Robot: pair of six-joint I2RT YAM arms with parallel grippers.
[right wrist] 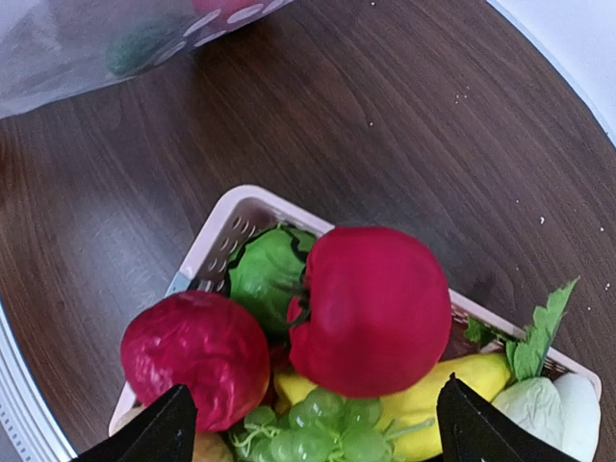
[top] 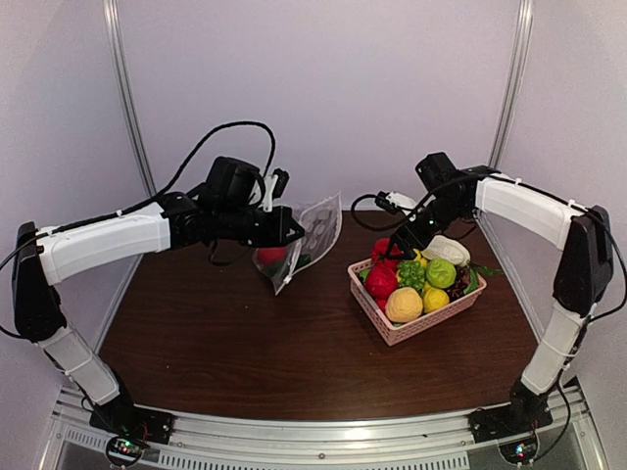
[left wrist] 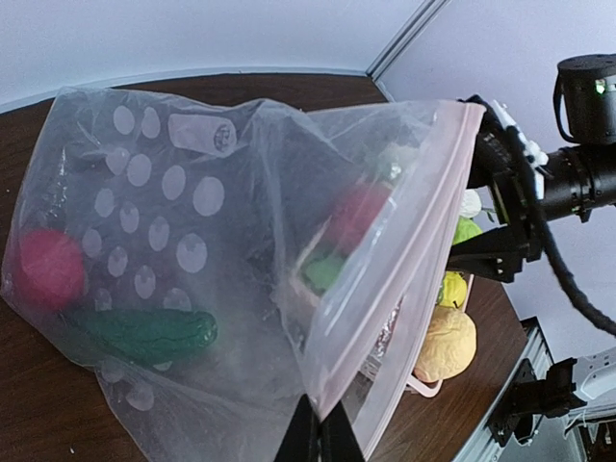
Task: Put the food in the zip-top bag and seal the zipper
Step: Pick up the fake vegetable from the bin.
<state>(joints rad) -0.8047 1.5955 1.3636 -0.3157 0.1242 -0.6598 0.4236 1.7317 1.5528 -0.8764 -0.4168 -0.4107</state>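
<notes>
My left gripper (top: 287, 231) is shut on the mouth edge of the zip-top bag (top: 315, 233) and holds it up above the table, with the mouth facing the basket. In the left wrist view the closed tips (left wrist: 322, 435) pinch the bag (left wrist: 192, 241) by its pale zipper strip (left wrist: 416, 258). Inside it lie a red round food (left wrist: 48, 269) and a dark green cucumber (left wrist: 144, 332). My right gripper (top: 398, 245) is open and empty. It hovers just over a red tomato (right wrist: 375, 308) in the basket, its fingertips (right wrist: 164, 431) wide apart.
The pink lattice basket (top: 392, 330) stands right of centre. It holds a red cabbage-like ball (right wrist: 192, 356), leafy green (right wrist: 265, 274), green grapes (right wrist: 318, 435), a yellow piece (right wrist: 438, 385), a white piece (right wrist: 568, 404) and more. Frame posts and walls stand behind.
</notes>
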